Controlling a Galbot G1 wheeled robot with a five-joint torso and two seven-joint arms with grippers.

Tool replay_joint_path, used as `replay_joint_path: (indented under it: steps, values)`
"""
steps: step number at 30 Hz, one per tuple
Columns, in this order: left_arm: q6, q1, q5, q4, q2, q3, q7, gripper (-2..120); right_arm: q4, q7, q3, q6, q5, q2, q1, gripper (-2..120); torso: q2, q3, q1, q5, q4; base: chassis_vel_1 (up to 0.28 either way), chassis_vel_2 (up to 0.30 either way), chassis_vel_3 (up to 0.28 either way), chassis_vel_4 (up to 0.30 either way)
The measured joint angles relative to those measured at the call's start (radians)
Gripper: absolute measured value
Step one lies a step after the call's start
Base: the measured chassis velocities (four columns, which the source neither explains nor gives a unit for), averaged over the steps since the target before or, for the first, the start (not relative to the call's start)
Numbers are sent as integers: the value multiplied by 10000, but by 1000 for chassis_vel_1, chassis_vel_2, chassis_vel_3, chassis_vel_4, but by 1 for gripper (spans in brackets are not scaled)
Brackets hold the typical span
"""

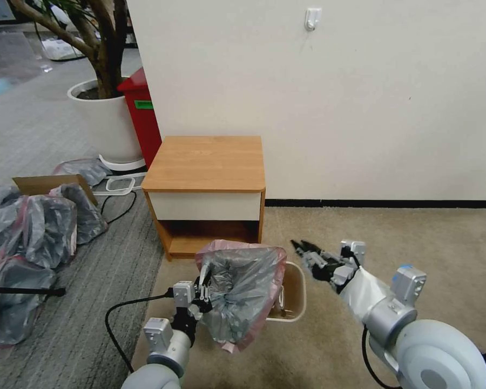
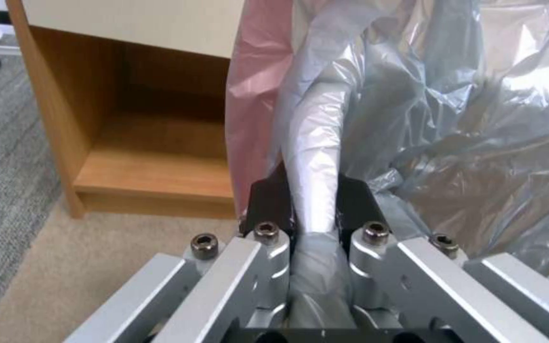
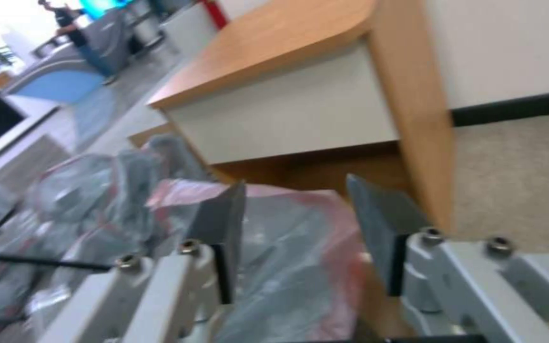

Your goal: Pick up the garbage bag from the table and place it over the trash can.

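The garbage bag, translucent grey with a pink-red rim, hangs bunched above the left part of the cream trash can on the carpet. My left gripper is shut on a fold of the bag at its left side. My right gripper stands open just right of the bin, clear of the bag; in the right wrist view the bag lies beyond its two spread fingers. The table, a wooden nightstand with a white drawer front, stands behind the bin with a bare top.
A heap of grey bags with a cardboard box lies on the grey carpet at left. A red bin and a white planter stand behind the nightstand's left. A black cable runs by my left arm.
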Motion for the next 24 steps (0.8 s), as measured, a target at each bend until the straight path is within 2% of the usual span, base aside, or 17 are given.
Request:
replay_joint_path:
  steps: [2, 4, 6, 7, 11, 14, 17, 24]
  values:
    - [-2, 4, -86, -45, 44, -85, 97, 7, -196, -511, -70, -15, -58, -14, 162, 58, 0, 0, 0, 0, 0, 0, 0, 0, 0]
    - [-8, 8, -115, -57, 55, -122, 155, 7, -293, -697, -98, -17, -83, -15, 232, 61, 0, 0, 0, 0, 0, 0, 0, 0, 0]
    - [-34, 21, -157, -61, 69, -187, 278, 7, -569, -992, -202, -18, -198, 3, 451, 73, 0, 0, 0, 1, 1, 0, 0, 0, 0]
    - [-34, 21, -157, -61, 69, -187, 278, 7, -569, -992, -202, -18, -198, 3, 451, 73, 0, 0, 0, 1, 1, 0, 0, 0, 0]
    - [-82, 33, -185, -62, 92, -244, 403, 7, -931, -1041, -377, -25, -306, 169, 606, 92, 0, 1, 0, 1, 0, 0, 0, 0, 0]
    - [-94, 28, -187, -65, 102, -240, 439, 7, -999, -1028, -428, -26, -319, 242, 621, 97, 0, 0, 0, 1, 0, 0, 0, 0, 0]
    - [-104, 11, -190, -65, 104, -208, 466, 7, -1071, -1019, -541, -26, -331, 318, 671, 95, 0, 0, 0, 1, 0, 0, 0, 0, 0]
    - [-114, -44, -190, -58, 134, -90, 516, 7, -1254, -1011, -865, 23, -521, 505, 814, 75, 0, 1, 0, 1, 0, 0, 0, 0, 0]
